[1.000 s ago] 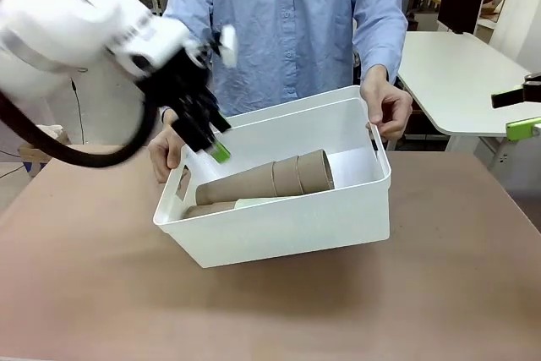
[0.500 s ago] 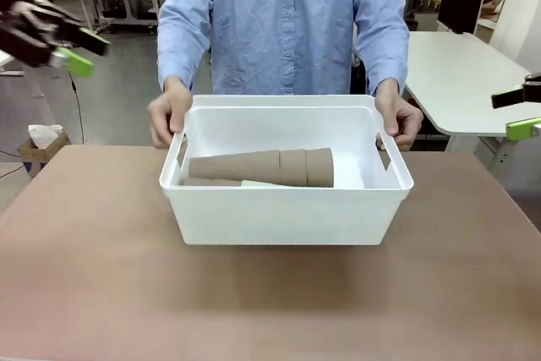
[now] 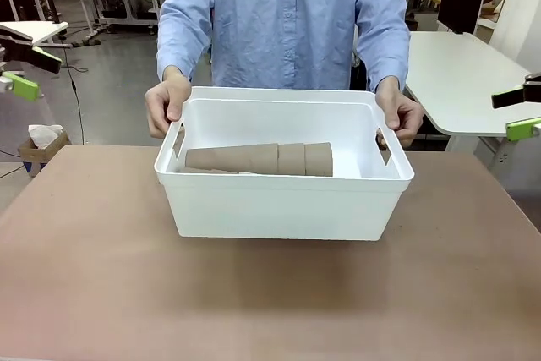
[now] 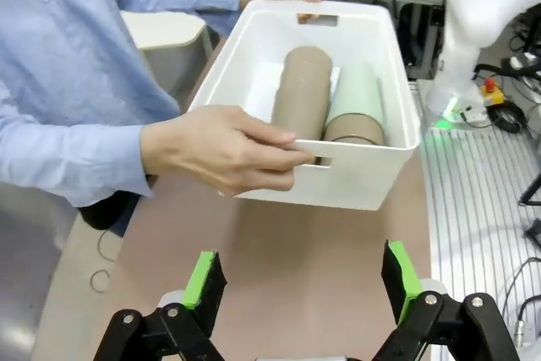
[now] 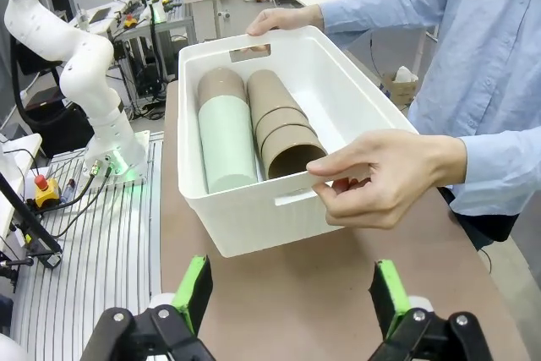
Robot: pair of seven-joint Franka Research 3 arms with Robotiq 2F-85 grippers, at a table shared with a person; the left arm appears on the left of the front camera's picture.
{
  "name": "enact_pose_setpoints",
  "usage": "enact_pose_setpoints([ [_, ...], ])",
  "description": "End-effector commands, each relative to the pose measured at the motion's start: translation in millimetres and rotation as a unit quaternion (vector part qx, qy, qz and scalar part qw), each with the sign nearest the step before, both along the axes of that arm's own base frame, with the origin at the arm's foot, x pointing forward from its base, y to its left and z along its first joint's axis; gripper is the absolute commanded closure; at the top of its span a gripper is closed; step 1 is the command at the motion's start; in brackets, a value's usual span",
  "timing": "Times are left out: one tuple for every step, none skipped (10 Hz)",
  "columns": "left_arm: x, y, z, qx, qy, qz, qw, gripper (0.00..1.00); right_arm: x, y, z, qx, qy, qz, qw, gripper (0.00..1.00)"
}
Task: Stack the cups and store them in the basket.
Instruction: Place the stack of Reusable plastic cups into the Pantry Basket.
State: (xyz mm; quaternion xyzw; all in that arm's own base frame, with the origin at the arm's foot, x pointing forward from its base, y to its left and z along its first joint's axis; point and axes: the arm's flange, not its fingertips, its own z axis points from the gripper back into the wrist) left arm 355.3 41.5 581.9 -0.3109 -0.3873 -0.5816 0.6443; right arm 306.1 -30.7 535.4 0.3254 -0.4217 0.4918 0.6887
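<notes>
The white basket (image 3: 279,205) is held up over mid-table, and a person's hands (image 3: 165,103) hold both of its handles. Inside it a nested stack of tan cups (image 3: 258,158) lies on its side. Beside that stack lies a mint green cup (image 5: 226,145) with a tan cup (image 5: 220,86) nested at one end. My left gripper (image 3: 34,72) hangs open at the far left, off the table. Its wrist view looks along the basket (image 4: 372,183) over the open left gripper (image 4: 303,276). My right gripper (image 3: 517,112) is open at the far right, and the right gripper (image 5: 292,292) faces the basket (image 5: 254,217).
The brown table (image 3: 93,276) lies bare under the basket. The person's hand (image 4: 228,150) grips the near handle in the left wrist view, the other hand (image 5: 380,179) the near handle in the right wrist view. A white desk (image 3: 456,73) stands behind at right.
My left arm has pulled away from the basket's left corner to the far left edge. The person has turned the tilted basket square to the table. The right gripper has not moved.
</notes>
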Motion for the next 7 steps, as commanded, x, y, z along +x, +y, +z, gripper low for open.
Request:
enact_pose_setpoints([
  [4.0,1.1,1.8,0.004,-0.001,0.018,1.0,0.03,1.4,0.6,2.9,0.007,-0.004,0.001,1.0,0.0],
  [4.0,1.1,1.8,0.004,-0.001,0.018,1.0,0.03,1.4,0.6,2.9,0.007,-0.004,0.001,1.0,0.0],
  [4.0,1.1,1.8,0.004,-0.001,0.018,1.0,0.03,1.4,0.6,2.9,0.007,-0.004,0.001,1.0,0.0],
  [4.0,1.1,1.8,0.004,-0.001,0.018,1.0,0.03,1.4,0.6,2.9,0.007,-0.004,0.001,1.0,0.0],
  [4.0,1.1,1.8,0.004,-0.001,0.018,1.0,0.03,1.4,0.6,2.9,0.007,-0.004,0.001,1.0,0.0],
  [4.0,1.1,1.8,0.004,-0.001,0.018,1.0,0.03,1.4,0.6,2.9,0.007,-0.004,0.001,1.0,0.0],
  [4.0,1.1,1.8,0.004,-0.001,0.018,1.0,0.03,1.4,0.6,2.9,0.007,-0.004,0.001,1.0,0.0],
])
